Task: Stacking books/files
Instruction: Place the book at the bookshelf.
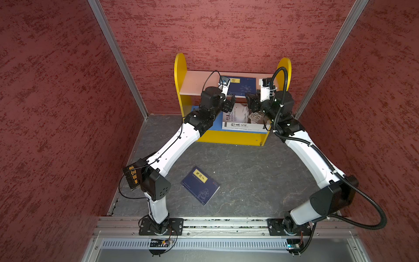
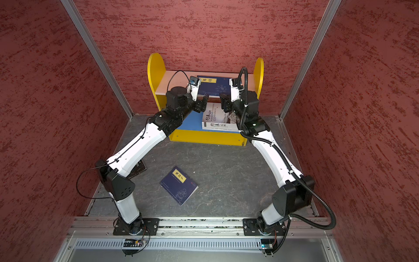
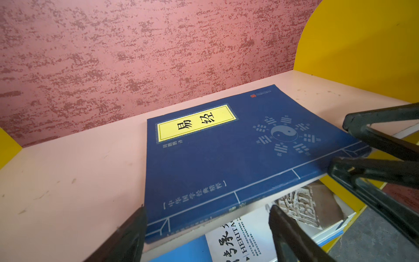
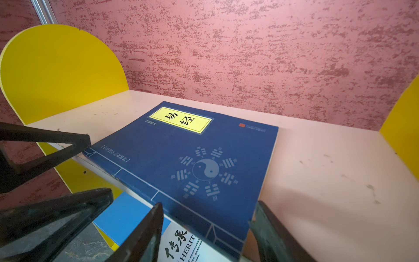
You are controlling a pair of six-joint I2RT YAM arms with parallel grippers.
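A navy book with a yellow label [image 1: 243, 87] [image 3: 226, 158] [image 4: 192, 158] lies flat on the shelf's pink upper board, its front edge overhanging. My left gripper [image 1: 229, 103] [image 3: 207, 223] stands open at its front left corner. My right gripper [image 1: 250, 99] [image 4: 208, 215] stands open at its front right corner. Neither holds anything. Two white books [image 1: 240, 120] [image 2: 216, 120] are stacked on the blue lower board. Another navy book [image 1: 200, 186] [image 2: 179, 186] lies on the grey table. A black book with gold characters [image 1: 132, 177] is partly hidden under my left elbow.
The yellow shelf [image 1: 180, 65] stands against the red back wall, its rounded side panels flanking the pink board [image 1: 195, 84]. Red walls close in on both sides. A metal rail [image 1: 226, 223] runs along the front at the arm bases.
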